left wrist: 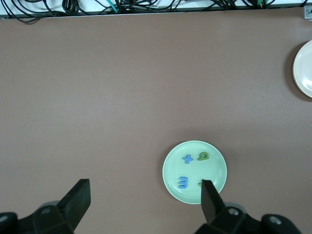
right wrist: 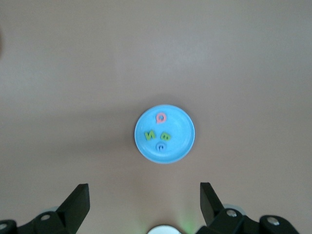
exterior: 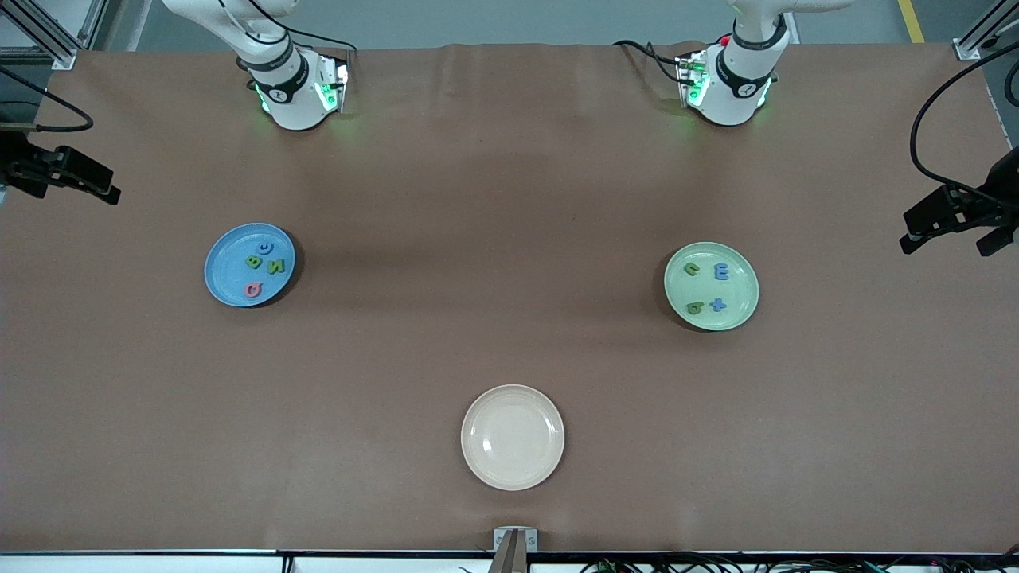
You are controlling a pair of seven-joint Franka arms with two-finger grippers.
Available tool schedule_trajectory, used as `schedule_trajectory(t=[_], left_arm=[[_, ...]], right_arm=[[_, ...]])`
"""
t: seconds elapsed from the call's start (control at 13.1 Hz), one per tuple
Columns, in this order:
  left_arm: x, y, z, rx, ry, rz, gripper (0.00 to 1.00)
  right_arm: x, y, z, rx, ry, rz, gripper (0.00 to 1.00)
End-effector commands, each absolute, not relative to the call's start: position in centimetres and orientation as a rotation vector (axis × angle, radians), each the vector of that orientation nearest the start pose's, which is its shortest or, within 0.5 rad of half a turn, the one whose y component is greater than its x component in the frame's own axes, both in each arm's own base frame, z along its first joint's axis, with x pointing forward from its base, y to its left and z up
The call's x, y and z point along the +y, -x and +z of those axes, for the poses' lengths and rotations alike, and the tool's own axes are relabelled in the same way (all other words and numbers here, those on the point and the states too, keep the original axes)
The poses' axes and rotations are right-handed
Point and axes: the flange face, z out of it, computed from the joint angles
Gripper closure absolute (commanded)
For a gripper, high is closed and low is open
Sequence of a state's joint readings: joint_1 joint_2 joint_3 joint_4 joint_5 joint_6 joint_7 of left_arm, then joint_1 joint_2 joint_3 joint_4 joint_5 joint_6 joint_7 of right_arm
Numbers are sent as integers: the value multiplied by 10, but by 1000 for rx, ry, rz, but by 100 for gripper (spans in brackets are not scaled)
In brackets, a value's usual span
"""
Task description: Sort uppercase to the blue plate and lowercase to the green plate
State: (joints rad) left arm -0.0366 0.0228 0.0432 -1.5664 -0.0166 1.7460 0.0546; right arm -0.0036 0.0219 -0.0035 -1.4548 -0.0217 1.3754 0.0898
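Nearest the front camera sits the cream plate (exterior: 513,437). Both arms wait high above the table — the left gripper (left wrist: 145,201) over the green plate (exterior: 736,317), holding nothing, fingers spread wide; the right gripper (right wrist: 144,203) likewise wide and empty over the blue plate (exterior: 225,282). Letters lie in the blue plate and in the green — none touched.
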Motion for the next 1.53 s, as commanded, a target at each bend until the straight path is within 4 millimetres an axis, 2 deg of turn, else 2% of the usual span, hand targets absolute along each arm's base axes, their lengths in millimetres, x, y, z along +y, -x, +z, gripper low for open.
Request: schedule_trajectory(t=[0.0, 0.23, 0.46, 0.69, 0.92, 1.45], left_arm=[[2, -574, 638, 80, 3138, -247, 0], [1, -572, 637, 63, 3147, -226, 0], [-2, -568, 633, 76, 3155, -161, 0], [-6, -561, 627, 84, 3164, -52, 0], [-7, -560, 625, 84, 3164, -37, 0], [-8, -560, 624, 80, 3172, -35, 0]], right_arm=[[-10, -541, 647, 169, 3138, 191, 0], [-8, -545, 653, 161, 3101, 119, 0], [-5, -542, 647, 153, 3092, 140, 0], [-4, -528, 640, 148, 3092, 124, 0], [-2, -514, 635, 145, 3090, 98, 0], [1, -502, 646, 135, 3093, 76, 0]])
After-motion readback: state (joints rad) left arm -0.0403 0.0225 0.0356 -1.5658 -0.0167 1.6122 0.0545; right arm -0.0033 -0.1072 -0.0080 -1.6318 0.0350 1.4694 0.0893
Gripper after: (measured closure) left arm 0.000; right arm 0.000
